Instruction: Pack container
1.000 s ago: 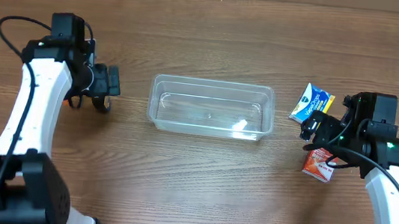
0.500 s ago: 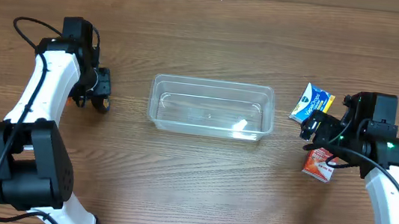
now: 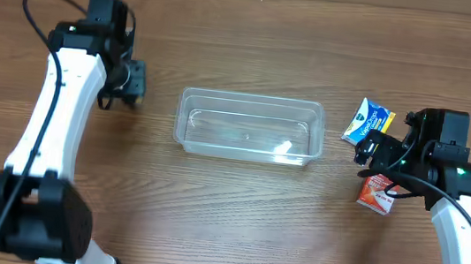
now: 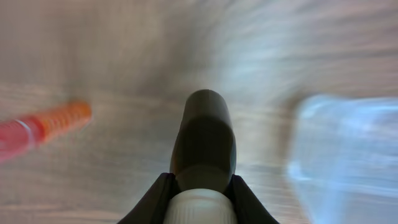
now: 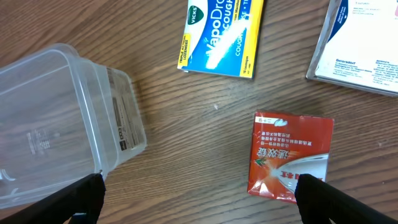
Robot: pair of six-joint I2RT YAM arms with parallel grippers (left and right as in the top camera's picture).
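Wooden table (image 3: 233, 229), one container (image 3: 248, 126), three small boxes (image 5: 289, 155), perhaps one dark bottle (image 4: 204, 143)

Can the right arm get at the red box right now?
Probably yes: the right hand hangs open near the red box, which lies flat with nothing on it and bare table around it.

Overhead, bright even light falls from above, everything sharp but the moving left arm, with faint soft shadows on the table (image 3: 235, 212). The left wrist view is smeared by motion blur: the container (image 4: 348, 162) is a pale haze, and only the dark bottle (image 4: 202, 137) in the left end effector (image 4: 199, 208) looks sharp. The right wrist view is crisp.
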